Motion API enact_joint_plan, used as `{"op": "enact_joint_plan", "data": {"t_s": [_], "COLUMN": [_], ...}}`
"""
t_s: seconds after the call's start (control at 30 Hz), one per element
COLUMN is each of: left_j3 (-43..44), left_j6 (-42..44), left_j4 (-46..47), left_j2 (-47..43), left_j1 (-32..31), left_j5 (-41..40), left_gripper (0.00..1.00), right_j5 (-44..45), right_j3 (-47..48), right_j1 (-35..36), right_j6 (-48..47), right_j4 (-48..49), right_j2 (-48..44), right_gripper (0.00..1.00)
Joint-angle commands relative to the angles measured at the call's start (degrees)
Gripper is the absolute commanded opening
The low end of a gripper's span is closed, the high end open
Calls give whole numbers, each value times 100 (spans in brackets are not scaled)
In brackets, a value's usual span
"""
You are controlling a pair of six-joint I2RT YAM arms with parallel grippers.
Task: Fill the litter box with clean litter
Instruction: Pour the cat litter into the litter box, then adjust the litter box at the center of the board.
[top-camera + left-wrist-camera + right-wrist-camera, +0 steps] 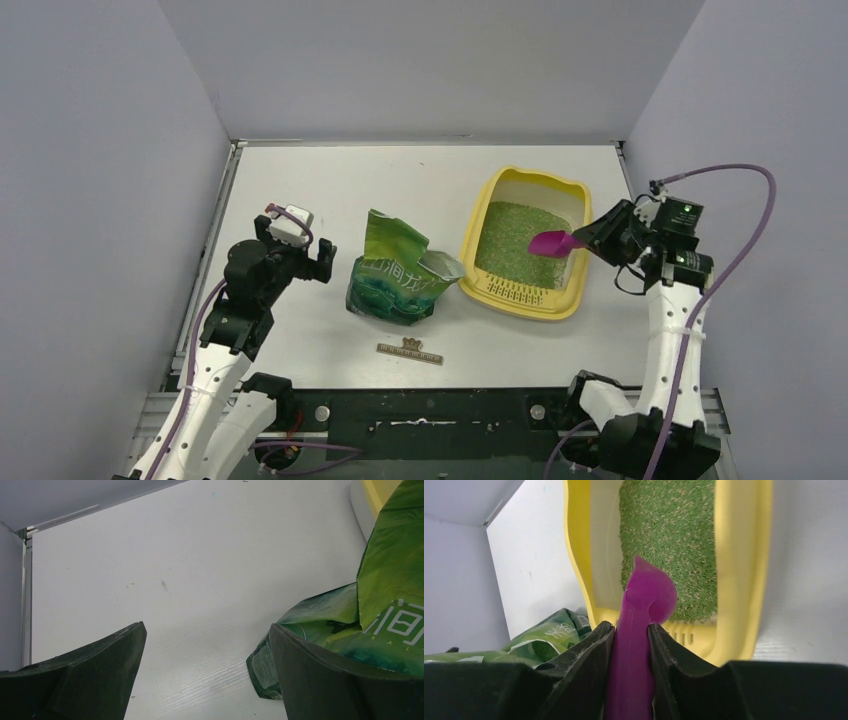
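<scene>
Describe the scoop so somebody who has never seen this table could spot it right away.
On the white table, look right to the pale yellow litter box holding green litter. Over its right rim the right gripper clamps the handle of the scoop, whose bowl reaches over the litter. It is the only magenta thing; the bag beside the box is green.

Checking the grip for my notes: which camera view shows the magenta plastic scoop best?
Right wrist: the magenta plastic scoop fills the centre, handle clamped in the right gripper, bowl over the pale yellow plastic litter box. Top external shows it small, above the fine green litter. Left wrist misses it.
</scene>
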Motion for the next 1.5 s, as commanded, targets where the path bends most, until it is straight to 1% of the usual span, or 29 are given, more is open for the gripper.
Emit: {"op": "enact_joint_plan", "data": {"t_s": [0.0,0.2,0.37,0.6,0.8,0.97,1.03,1.13,1.2,1.27,1.33,1.47], "left_j3": [136,126,127,132,136,145,153,212,323,611,948,2011], "left_j6": [39,37,48,55,56,57,18,-156,-455,-923,-1202,-1316], "left_j4": [386,375,342,338,340,311,310,287,236,100,23,-459], "left_j2": [-37,-47,-58,-52,-21,-19,-13,-40,-108,-207,-194,375], "left_j1": [29,23,17,14,18,14,14,14,14,19,16,19], "left_j5": [90,82,71,76,97,104,134,267,347,557,848,1722], "left_gripper": [92,92,92,93,92,93,93,97,97,97,97,97], "right_j5": [162,728,824,616,235,119,180,726,974,995,815,-566], "right_j3": [-280,-268,-122,-276,-373,-295,-160,156,311,356,281,216], "right_j1": [757,1677,2141,2498,2574,2586,2563,2525,2466,2293,2029,1252], "right_j6": [577,954,1101,1537,1723,1509,1315,825,499,286,248,441], "right_j4": [1828,3368,3916,4725,5203,5059,4590,3662,3159,2751,2495,2364], "right_j2": [565,1608,2476,2930,3179,3250,3175,2805,2442,2008,1491,677], "right_gripper": [0,0,0,0,0,0,0,0,0,0,0,0]}}
